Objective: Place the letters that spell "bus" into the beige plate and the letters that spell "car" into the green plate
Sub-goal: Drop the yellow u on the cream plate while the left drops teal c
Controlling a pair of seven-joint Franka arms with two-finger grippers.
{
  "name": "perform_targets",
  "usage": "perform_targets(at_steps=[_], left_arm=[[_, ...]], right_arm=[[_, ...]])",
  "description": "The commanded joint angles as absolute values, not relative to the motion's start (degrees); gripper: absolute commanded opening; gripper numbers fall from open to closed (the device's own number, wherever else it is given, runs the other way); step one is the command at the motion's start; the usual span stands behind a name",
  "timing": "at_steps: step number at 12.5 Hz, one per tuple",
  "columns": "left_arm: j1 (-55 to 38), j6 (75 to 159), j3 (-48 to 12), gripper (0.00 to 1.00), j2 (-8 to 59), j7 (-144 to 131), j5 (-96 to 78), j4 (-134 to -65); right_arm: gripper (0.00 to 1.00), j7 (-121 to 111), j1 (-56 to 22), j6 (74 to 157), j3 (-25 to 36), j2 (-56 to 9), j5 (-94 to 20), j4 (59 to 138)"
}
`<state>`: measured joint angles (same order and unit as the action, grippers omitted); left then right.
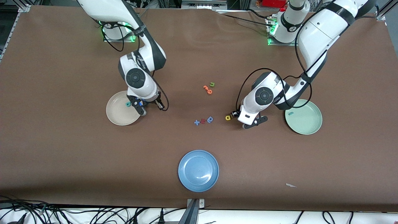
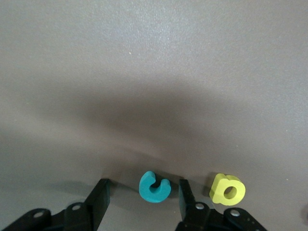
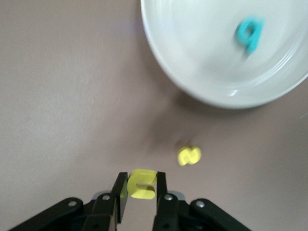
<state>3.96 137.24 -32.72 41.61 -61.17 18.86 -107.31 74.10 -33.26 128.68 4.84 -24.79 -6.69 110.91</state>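
My left gripper (image 2: 144, 185) (image 1: 235, 114) is down at the table, open, with the teal "c" (image 2: 154, 187) lying between its fingers and touching neither. The yellow "a" (image 2: 227, 189) (image 1: 228, 117) lies just outside one finger. The green plate (image 1: 303, 116) holds the teal "r" (image 1: 290, 113). My right gripper (image 3: 141, 179) (image 1: 149, 107) is shut on the yellow "u" (image 3: 142, 187), above the table beside the beige plate (image 1: 122, 108) (image 3: 192, 57). That plate holds the teal "b" (image 1: 127, 104) (image 3: 249, 32). The yellow "s" (image 3: 189, 155) lies on the table by the plate's rim.
A blue plate (image 1: 198, 170) sits near the front edge. Mid-table lie a green "u" (image 1: 212, 84) with orange pieces (image 1: 207, 89), and nearer the camera a row with a blue "x" (image 1: 196, 122) and a blue "a"-like letter (image 1: 210, 119).
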Motion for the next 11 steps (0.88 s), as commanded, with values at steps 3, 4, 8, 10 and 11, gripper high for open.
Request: perform_targets(at_steps=[3, 4, 8, 10, 11], left_arm=[[4.22, 137.81, -32.96, 0.34, 41.84, -61.08, 19.42, -107.40], [4.22, 137.81, -32.96, 0.27, 41.84, -61.08, 19.42, -107.40], [4.31, 137.73, -32.87, 0.24, 41.66, -61.00, 19.51, -107.32], [5.27, 137.11, -33.05, 0.24, 40.70, -61.00, 19.51, -106.97], [5.62, 136.33, -33.05, 0.24, 38.95, -60.91, 19.42, -106.79]], right_arm=[[0.22, 55.23, -33.13, 121.30, 12.29, -20.84, -7.73, 113.37], [0.22, 50.76, -33.13, 121.55, 14.22, -20.48, -7.73, 114.95], [0.22, 35.98, -29.90, 127.60, 17.93, -21.88, -9.14, 121.10], [0.23, 28.42, -25.77, 129.46, 17.84, -22.93, -11.67, 122.34], [0.32, 27.08, -25.67, 129.46, 17.84, -23.72, -14.13, 122.26]])
